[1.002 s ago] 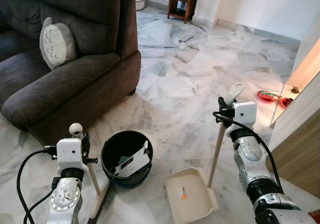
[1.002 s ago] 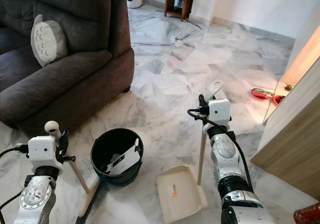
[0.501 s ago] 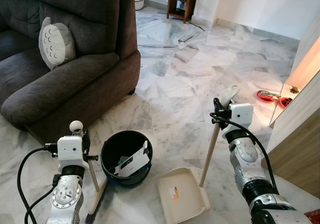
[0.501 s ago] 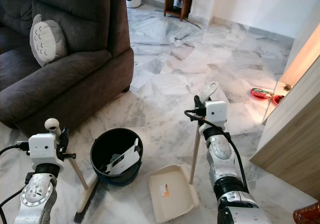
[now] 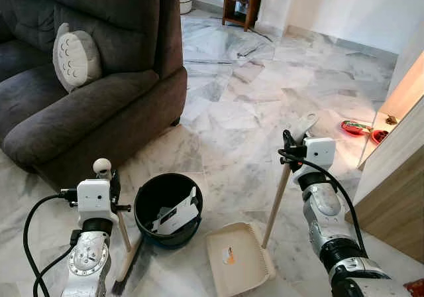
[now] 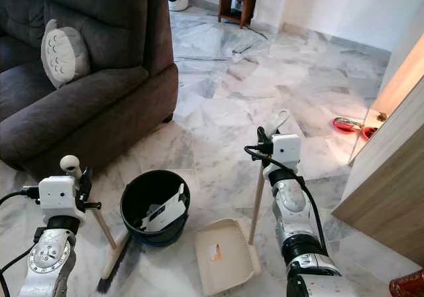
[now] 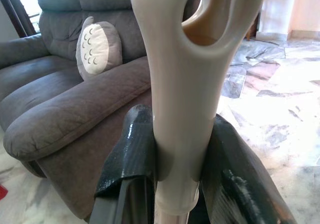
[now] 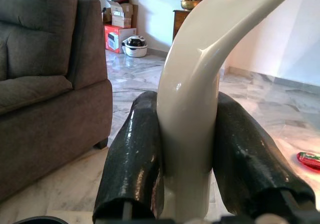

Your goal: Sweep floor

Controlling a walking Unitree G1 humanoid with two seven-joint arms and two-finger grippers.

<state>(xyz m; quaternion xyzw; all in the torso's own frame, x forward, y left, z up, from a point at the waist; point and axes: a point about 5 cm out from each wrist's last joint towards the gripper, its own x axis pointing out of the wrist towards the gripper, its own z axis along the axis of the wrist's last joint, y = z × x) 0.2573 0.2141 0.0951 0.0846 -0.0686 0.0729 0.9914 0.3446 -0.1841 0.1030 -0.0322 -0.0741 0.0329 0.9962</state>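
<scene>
Your left gripper (image 7: 180, 149) is clenched on the cream handle of the broom (image 5: 122, 234); in the left wrist view both black fingers (image 7: 131, 154) press against the handle's sides. The broom leans with its bristle head on the marble floor (image 5: 232, 111), just beside the black bin (image 5: 167, 209) on its sofa side.

Your right gripper (image 8: 185, 149) is clenched on the curved cream grip of the dustpan handle (image 5: 278, 194); the fingers (image 8: 135, 154) flank it tightly in the right wrist view. The wooden shaft slants down to the cream dustpan (image 5: 237, 260), which lies flat on the floor, near the bin's other side. A small orange scrap (image 5: 228, 257) sits in the pan.

The bin holds a white card-like piece (image 5: 177, 214). The grey sofa (image 5: 86, 91) with a pale cushion (image 5: 75, 56) stands behind the bin. A red dish (image 5: 356, 126) lies on the floor near the wooden cabinet (image 5: 391, 197).
</scene>
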